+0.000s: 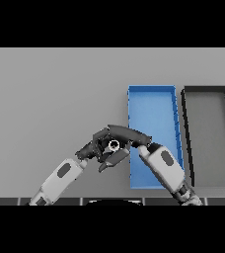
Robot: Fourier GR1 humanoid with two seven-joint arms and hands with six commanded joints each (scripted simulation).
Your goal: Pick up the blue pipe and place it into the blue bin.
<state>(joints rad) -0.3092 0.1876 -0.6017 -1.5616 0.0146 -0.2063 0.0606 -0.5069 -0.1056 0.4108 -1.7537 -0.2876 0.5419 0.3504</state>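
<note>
Reaching in from the near right across the blue bin, right hand curling over something at the bin's near left edge. Blue pipe seen end-on as a small ring between the hands, so axis roughly toward the camera. Left hand meeting it there, grip unclear. Black bin standing further right.

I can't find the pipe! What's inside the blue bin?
The blue bin shows only its bare blue floor. The right arm covers part of its near half, so that bit is hidden. Both hands meet just left of the bin.
</note>
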